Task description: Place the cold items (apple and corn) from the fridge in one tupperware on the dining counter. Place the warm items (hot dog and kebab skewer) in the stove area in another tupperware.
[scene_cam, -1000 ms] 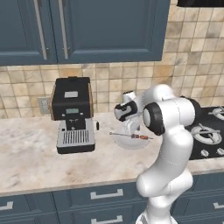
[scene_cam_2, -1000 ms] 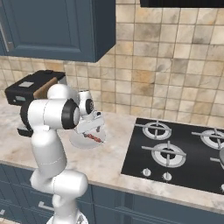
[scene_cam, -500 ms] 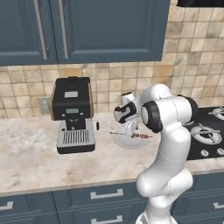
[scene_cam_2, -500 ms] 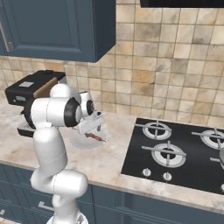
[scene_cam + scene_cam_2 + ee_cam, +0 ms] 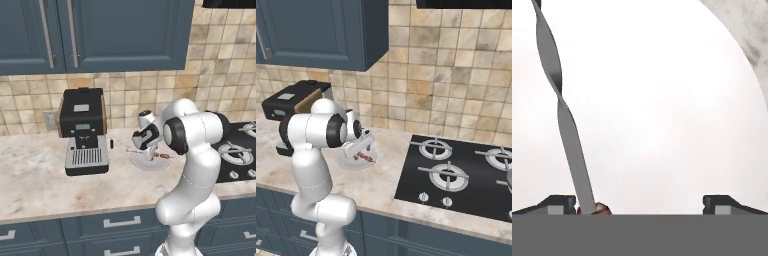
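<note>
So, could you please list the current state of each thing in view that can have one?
Two-finger gripper: open, jaws wide, low over the plate.
Kebab skewer with twisted grey metal stick: lying on the plate, not gripped, close to one finger tip.
Round white plate: flat on the marble counter.
Black coffee machine: upright on the counter.
Black gas stove: no flame visible.
Blue upper cabinets: doors closed.

Close over a white plate (image 5: 662,100), the jaws stand wide apart at the bottom corners, a twisted grey metal skewer (image 5: 567,125) running from the top left down beside the left tip, a reddish bit (image 5: 598,209) at its foot, speckled bench (image 5: 747,35) at top right.
</note>
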